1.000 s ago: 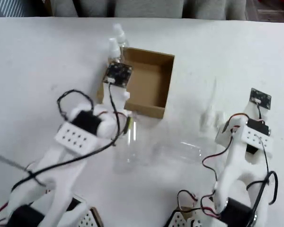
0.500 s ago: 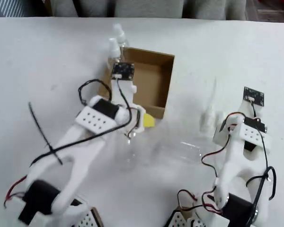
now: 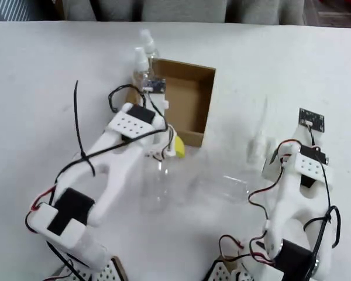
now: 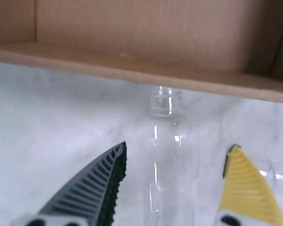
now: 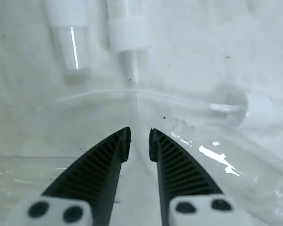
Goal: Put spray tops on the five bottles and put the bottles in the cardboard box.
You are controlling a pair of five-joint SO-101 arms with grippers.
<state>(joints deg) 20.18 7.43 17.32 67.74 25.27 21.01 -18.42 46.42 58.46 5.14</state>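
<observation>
At the cardboard box's [image 3: 209,98] 7 o'clock in the high view, just off its near wall, the left gripper [image 4: 177,153] hangs low over the table [image 3: 58,76]. Its claw is spread wide: the grey finger [image 4: 111,176] sits on one side and the yellow finger [image 4: 243,181] on the other side of a clear bottle [image 4: 162,141] that lies flat between them. Neither finger can be seen touching it. The bottle's bare threaded neck [image 4: 163,100] has no top and points at the box wall [image 4: 132,28], close to it.

At the box's 10 o'clock, against its outer corner, two capped bottles [image 3: 143,63] stand upright, each wearing a white spray top.

At the box's 4 o'clock, well apart from it, loose spray tops [image 3: 257,146] lie on the table, and a second clear bottle [image 3: 222,186] lies on its side at about 5 o'clock.

The right gripper [image 5: 139,136] hovers over that group. Its claw is drawn almost together, with only a thin slit between the two ribbed fingers [image 5: 108,155], and it grips nothing. Beyond its tips lie a white-collared spray top [image 5: 128,33] with its thin tube running toward the claw, another top [image 5: 68,40] beside it, and a third [image 5: 257,108] off to one side.
</observation>
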